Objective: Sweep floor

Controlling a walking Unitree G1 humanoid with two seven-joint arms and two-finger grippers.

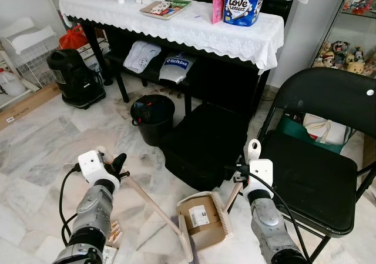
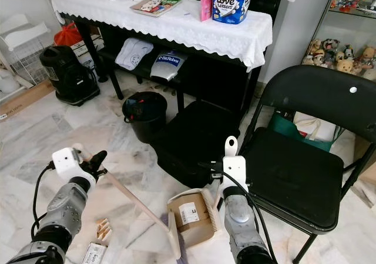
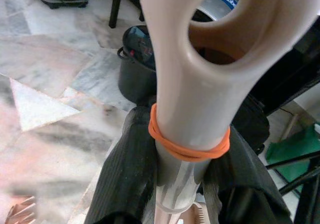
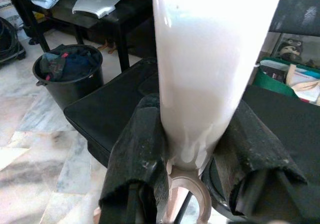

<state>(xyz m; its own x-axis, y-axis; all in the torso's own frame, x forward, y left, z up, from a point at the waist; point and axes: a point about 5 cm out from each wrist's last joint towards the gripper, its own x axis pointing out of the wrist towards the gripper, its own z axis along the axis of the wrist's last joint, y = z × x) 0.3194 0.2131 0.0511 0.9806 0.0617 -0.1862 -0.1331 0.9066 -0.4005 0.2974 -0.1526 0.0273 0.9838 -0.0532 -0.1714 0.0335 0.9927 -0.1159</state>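
Left gripper (image 1: 115, 165): fingers clamped around the top of the broom handle (image 1: 150, 204), just below its hanging hole, where an orange rubber band (image 3: 189, 146) ringed the shaft. The high hold probably gave the head the most reach.

Broom: handle slanted down from the left gripper to the dustpan (image 1: 202, 220), its head meeting the pan's open edge, likely to push dirt in.

Right gripper (image 1: 247, 171): fingers closed on the dustpan's upright handle (image 1: 253, 151), holding the pan flat on the marble floor (image 1: 41, 152).

Dustpan: on the floor between the two arms; a piece of brown card with a white label (image 1: 200, 216) lay inside.

Surroundings of the dustpan: black folding chair (image 1: 311, 170) just right of it, black bin (image 1: 153, 116) beyond, cloth-covered table (image 1: 176, 26) further back.
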